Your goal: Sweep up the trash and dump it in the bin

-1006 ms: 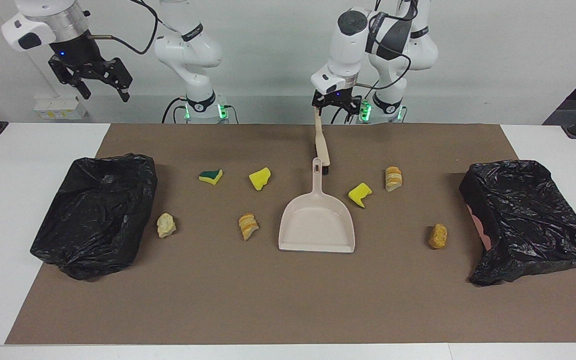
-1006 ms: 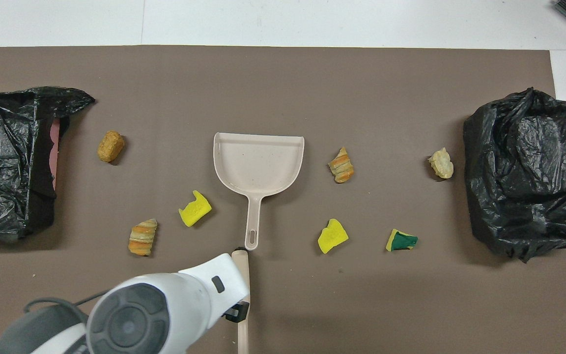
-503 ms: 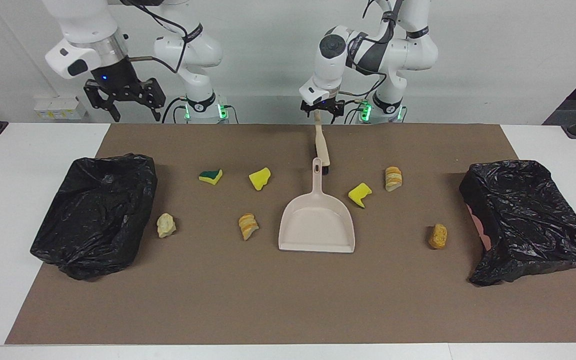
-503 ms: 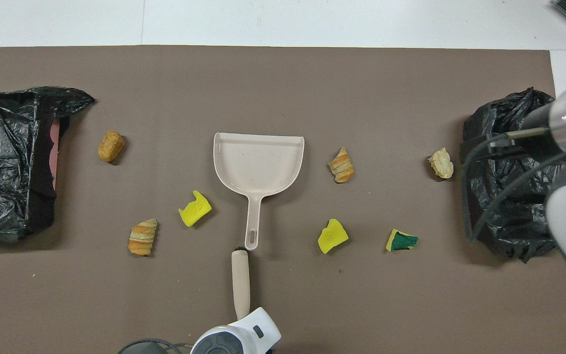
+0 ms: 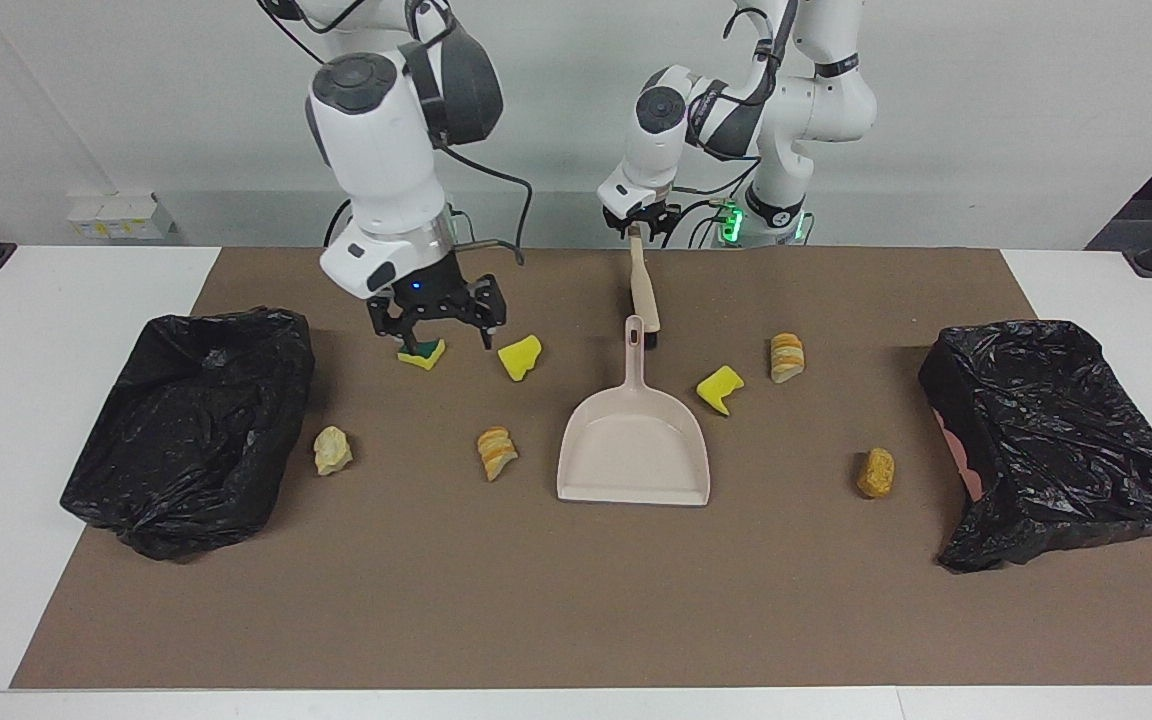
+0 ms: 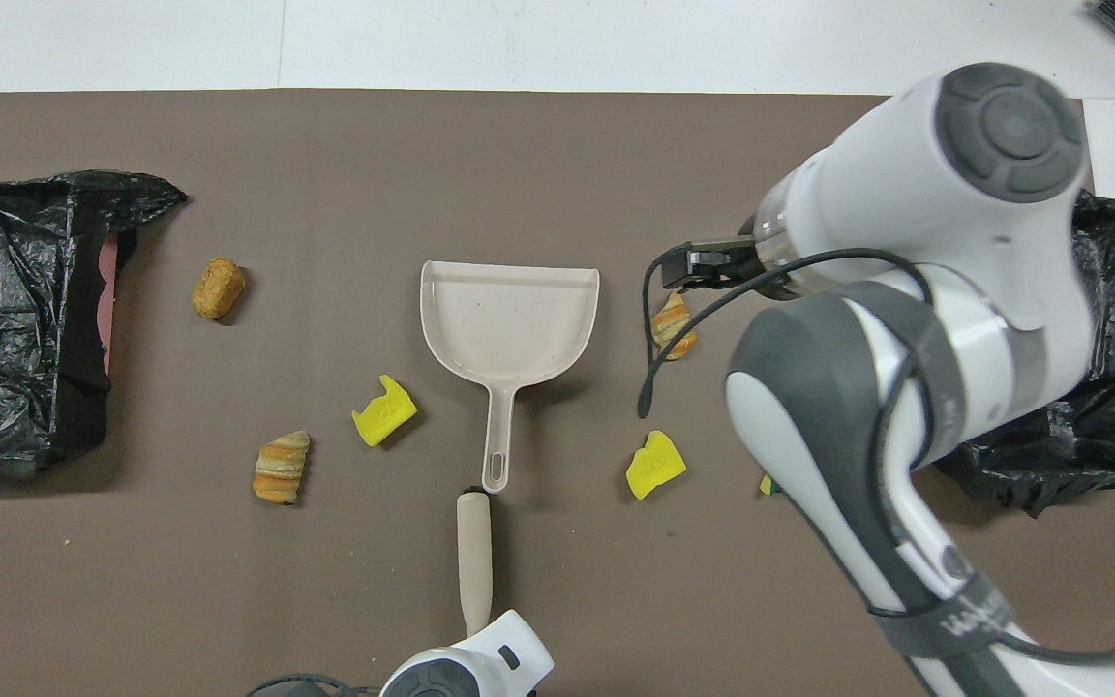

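since a second ago the right gripper (image 5: pixel 434 335) has swung from the upper left of the facing frame to high above the striped chunk left of the dustpan, jaws spread wide. the left gripper (image 5: pixel 638 224), upper centre, is closing on the brush (image 5: pixel 643 285) handle. dustpan (image 5: pixel 633 440) sits mid-frame, black bin bags (image 5: pixel 191 425) at both edges. the trash is yellow sponge bits (image 5: pixel 520 357), striped chunks (image 5: pixel 496 451) and a cream lump (image 5: pixel 332 450) scattered around the dustpan.

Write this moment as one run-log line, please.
left gripper: at end of brush handle | right gripper: open, high above striped chunk | dustpan: empty, on mat
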`<state>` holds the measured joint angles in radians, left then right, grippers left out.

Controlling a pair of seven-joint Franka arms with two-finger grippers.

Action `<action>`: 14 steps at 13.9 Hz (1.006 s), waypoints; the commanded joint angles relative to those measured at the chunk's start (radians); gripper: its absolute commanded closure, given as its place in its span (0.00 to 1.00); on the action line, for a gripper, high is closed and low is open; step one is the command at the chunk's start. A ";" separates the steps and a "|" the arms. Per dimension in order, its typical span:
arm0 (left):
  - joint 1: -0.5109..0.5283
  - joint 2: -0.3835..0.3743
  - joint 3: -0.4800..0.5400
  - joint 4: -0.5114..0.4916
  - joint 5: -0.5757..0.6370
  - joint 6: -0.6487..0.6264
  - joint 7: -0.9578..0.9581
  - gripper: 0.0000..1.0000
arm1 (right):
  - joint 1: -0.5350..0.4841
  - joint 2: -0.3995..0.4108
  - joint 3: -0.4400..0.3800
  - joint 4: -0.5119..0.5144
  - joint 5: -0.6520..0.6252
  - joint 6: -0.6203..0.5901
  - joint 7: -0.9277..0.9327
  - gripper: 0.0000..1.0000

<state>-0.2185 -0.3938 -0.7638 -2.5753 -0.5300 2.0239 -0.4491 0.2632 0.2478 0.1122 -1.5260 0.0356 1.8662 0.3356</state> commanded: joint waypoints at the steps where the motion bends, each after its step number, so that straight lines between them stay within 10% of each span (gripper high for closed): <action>1: 0.007 0.003 0.004 0.006 -0.013 0.009 0.006 1.00 | 0.044 -0.005 -0.005 -0.083 0.024 0.098 0.023 0.00; 5: 0.120 -0.011 0.033 0.092 0.053 -0.086 0.032 1.00 | 0.080 -0.045 -0.005 -0.144 0.024 0.111 0.026 0.00; 14: 0.094 0.102 0.483 0.282 0.470 -0.166 0.394 1.00 | 0.163 -0.032 -0.005 -0.198 0.004 0.169 0.127 0.00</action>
<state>-0.1235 -0.3730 -0.3369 -2.3678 -0.1186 1.8708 -0.1109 0.3863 0.2110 0.1105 -1.6961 0.0363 1.9808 0.3990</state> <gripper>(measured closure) 0.722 0.000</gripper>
